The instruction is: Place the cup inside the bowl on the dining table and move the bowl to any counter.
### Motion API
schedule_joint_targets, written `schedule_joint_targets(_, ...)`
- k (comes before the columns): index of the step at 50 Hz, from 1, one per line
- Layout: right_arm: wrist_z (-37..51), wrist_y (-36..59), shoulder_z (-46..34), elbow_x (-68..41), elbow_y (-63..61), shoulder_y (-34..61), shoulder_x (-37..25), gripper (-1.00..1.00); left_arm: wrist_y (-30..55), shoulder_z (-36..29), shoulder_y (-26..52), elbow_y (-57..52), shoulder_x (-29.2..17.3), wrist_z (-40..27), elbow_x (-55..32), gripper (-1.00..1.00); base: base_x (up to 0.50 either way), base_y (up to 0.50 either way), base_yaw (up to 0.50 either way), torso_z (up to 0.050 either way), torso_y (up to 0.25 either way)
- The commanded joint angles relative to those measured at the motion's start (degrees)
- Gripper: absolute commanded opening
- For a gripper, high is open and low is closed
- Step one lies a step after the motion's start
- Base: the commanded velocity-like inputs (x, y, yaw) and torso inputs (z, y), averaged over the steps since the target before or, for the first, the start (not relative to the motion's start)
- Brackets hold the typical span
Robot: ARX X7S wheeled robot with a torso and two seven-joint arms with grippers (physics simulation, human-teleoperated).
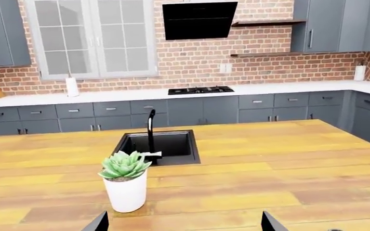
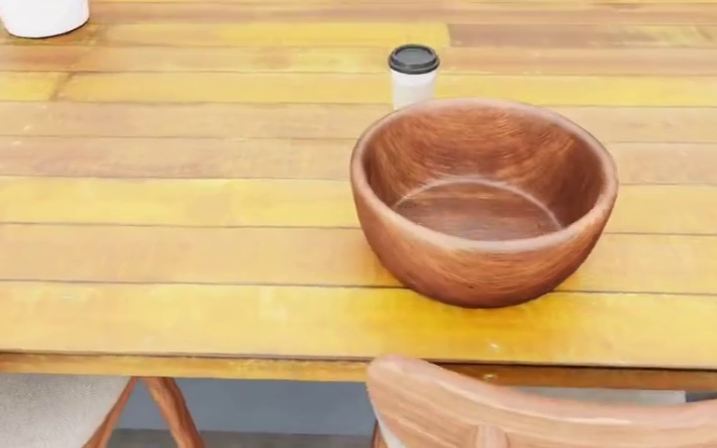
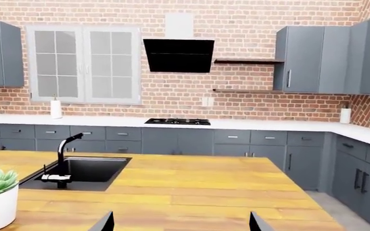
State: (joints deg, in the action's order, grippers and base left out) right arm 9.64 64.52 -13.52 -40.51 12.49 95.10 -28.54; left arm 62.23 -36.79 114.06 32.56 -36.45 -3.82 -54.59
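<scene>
In the head view the large reddish-brown wooden bowl (image 2: 485,200) stands empty on the plank dining table (image 2: 160,187), near its front edge. The small white paper cup (image 2: 413,76) with a black lid stands upright just behind the bowl, apart from it. Neither gripper shows in the head view. In the left wrist view my left gripper (image 1: 183,225) is open and empty, its two dark fingertips wide apart above the table top. In the right wrist view my right gripper (image 3: 179,224) is open and empty too. The white counter (image 1: 269,89) runs along the red brick wall across the room.
A white pot with a green succulent (image 1: 125,180) stands on the table near a black sink and tap (image 1: 156,147); its base shows in the head view (image 2: 41,16). A wooden chair back (image 2: 558,406) is at the table's front edge. Grey cabinets and a hob (image 1: 200,90) line the counter.
</scene>
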Motion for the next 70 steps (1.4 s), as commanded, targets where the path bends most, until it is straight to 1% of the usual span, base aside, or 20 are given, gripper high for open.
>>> schedule_joint_targets(1,-0.41,0.07,0.88,-0.35,-0.4,-0.73,-0.14,1.0,-0.35,-0.26,0.24,0.46,0.99,0.76,0.68,1.0,0.5,0.2,0.0,0.0,0.0)
schedule_joint_targets(6,-0.05,0.14,0.72,-0.13,-0.12,-0.86,-0.15,1.0,-0.24,0.12,-0.66,-0.41,0.44,0.3,0.25,1.0,0.41,0.29,0.0,0.0,0.0)
schedule_joint_targets(16,0.68,-0.17,1.1,0.03,0.01,-1.6,-0.46,1.0,0.07,0.44,-1.43,-1.43,0.07,-0.09,-0.28,1.0,0.18,0.3,0.0,0.0,0.002)
schedule_joint_targets(23,0.99,0.83,1.45,-0.61,-0.15,-1.73,-0.5,1.0,0.17,0.37,-1.43,-1.67,0.01,0.12,-0.34,1.0,0.34,-0.07,0.0,0.0,0.0)
schedule_joint_targets(26,1.2,0.88,1.46,-0.57,-0.04,-1.9,-0.53,1.0,-0.09,0.99,-2.67,-2.45,0.33,-1.08,-0.85,1.0,0.28,-0.14,0.0,0.0,0.0)
schedule_joint_targets(35,1.21,1.79,1.52,-1.17,-0.23,-2.2,-0.75,1.0,-0.15,0.84,-2.77,-2.28,0.54,-0.88,-0.79,1.0,0.01,-0.22,0.0,0.0,0.001)
schedule_joint_targets(39,1.45,2.12,0.8,-0.87,-0.41,-2.29,-0.78,1.0,0.11,0.8,-3.78,-2.99,0.22,-1.01,-1.13,1.0,0.0,0.0,0.0,0.0,0.0)
schedule_joint_targets(46,1.51,1.85,0.28,-0.45,0.28,-1.62,-0.53,1.0,-0.05,0.5,-1.93,-1.2,0.22,0.26,-0.46,1.0,0.0,0.0,0.0,0.0,0.0)
schedule_joint_targets(50,1.14,2.25,-0.32,-0.57,-0.02,-1.97,-0.73,1.0,0.3,0.64,-2.46,-1.73,0.19,-0.21,-0.79,1.0,0.01,0.0,0.0,0.0,0.0)
schedule_joint_targets(59,1.8,2.64,0.49,-1.06,-0.18,-2.05,-0.77,1.0,0.59,1.3,-3.56,-3.04,-0.28,-0.98,-1.63,1.0,0.22,0.0,0.0,0.0,0.0)
schedule_joint_targets(63,1.66,2.71,0.37,-1.21,-0.19,-1.98,-0.7,1.0,0.17,1.03,-3.14,-2.24,0.29,-0.64,-1.2,1.0,0.23,0.0,0.0,0.0,0.0)
schedule_joint_targets(70,1.57,2.48,0.26,-1.3,-0.17,-2.15,-0.59,1.0,0.31,1.04,-3.31,-2.32,-0.17,-0.34,-1.32,1.0,0.22,0.0,0.0,0.0,0.0)
